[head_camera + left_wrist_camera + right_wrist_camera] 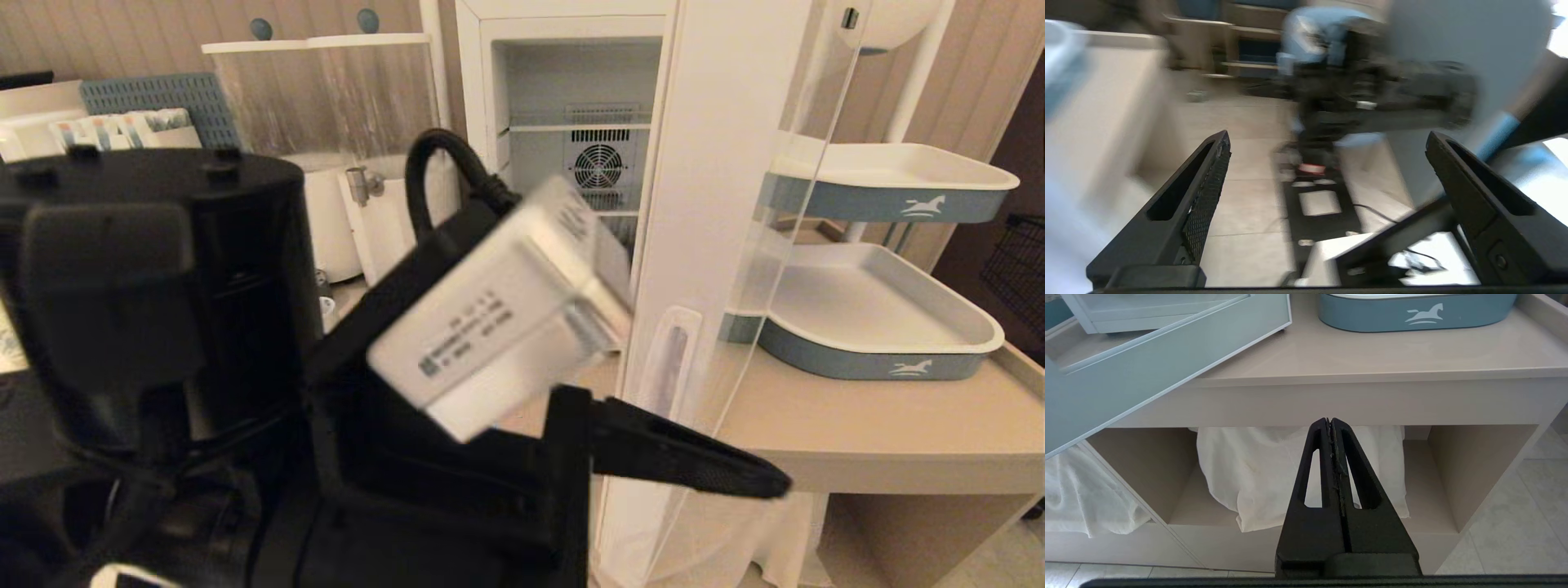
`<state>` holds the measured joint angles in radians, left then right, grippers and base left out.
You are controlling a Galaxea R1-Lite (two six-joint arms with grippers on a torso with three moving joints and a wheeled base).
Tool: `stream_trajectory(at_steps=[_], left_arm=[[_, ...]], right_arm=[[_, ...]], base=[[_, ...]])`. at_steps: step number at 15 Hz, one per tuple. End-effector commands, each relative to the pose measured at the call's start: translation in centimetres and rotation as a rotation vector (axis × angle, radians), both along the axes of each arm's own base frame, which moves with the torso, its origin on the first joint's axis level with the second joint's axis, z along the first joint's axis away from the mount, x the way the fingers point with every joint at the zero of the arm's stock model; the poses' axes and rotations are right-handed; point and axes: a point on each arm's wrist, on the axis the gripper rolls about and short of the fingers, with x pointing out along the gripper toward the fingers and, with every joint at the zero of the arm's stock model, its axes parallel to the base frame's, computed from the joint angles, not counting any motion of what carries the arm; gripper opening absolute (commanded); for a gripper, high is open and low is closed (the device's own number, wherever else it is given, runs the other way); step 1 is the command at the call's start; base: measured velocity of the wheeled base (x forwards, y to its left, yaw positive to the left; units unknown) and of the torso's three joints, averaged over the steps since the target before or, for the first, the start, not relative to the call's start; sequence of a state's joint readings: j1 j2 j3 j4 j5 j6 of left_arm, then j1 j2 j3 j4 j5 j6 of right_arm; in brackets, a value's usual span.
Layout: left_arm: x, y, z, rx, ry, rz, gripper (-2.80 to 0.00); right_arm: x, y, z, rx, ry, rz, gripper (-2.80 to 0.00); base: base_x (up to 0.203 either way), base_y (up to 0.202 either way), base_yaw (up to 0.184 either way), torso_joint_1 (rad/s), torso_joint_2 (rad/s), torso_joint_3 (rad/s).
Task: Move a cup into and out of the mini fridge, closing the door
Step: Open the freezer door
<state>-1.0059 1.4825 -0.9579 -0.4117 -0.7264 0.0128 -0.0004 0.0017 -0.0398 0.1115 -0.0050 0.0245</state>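
Observation:
The white mini fridge (571, 73) stands on the counter with its door (702, 204) swung wide open toward me; the glass pane (784, 269) reaches out to the right. Wire shelves and a fan grille (598, 166) show inside. The cup is hidden. My left arm fills the foreground of the head view, one black finger (694, 465) pointing right across the door's lower edge. In the left wrist view the left gripper (1327, 136) is open and empty over the floor. My right gripper (1329, 420) is shut on nothing, low before the counter's front edge.
Two clear drink dispensers (326, 122) stand left of the fridge. A tiered stand of white-and-blue trays (882, 335) sits on the beige counter (898, 433) at the right. White cloth (1274, 473) lies in the open shelf below. The door's edge (1167, 363) overhangs the counter.

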Motion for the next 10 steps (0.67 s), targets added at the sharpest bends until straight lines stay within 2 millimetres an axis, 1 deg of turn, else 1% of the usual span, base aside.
stream_trajectory(at_steps=[1,3,4,5,9,10], left_arm=[[1.6,1.0,-0.3,0.004,0.001,0.074,0.00],[4.0,2.0,-0.4,0.009,0.001,0.172,0.00],[4.9,2.0,-0.4,0.009,-0.002,0.197,0.00],[5.2,2.0,-0.4,0.007,-0.005,0.204,0.00],[7.5,1.2,-0.3,0.003,-0.021,0.242,0.00],[7.6,1.3,-0.3,0.005,-0.020,0.245,0.00]], right_arm=[[0.0,0.0,0.0,0.000,0.002,0.001,-2.80],[0.0,0.0,0.0,0.000,0.002,-0.001,-2.80],[0.0,0.0,0.0,0.000,0.002,0.001,-2.80],[0.0,0.0,0.0,0.000,0.002,0.001,-2.80],[0.0,0.0,0.0,0.000,0.002,0.000,-2.80],[0.0,0.0,0.0,0.000,0.002,0.001,-2.80]], base=[[0.000,0.000,0.000,0.000,0.00,0.000],[0.000,0.000,0.000,0.000,0.00,0.000],[0.000,0.000,0.000,0.000,0.00,0.000],[0.000,0.000,0.000,0.000,0.00,0.000],[0.000,0.000,0.000,0.000,0.00,0.000],[0.000,0.000,0.000,0.000,0.00,0.000]])
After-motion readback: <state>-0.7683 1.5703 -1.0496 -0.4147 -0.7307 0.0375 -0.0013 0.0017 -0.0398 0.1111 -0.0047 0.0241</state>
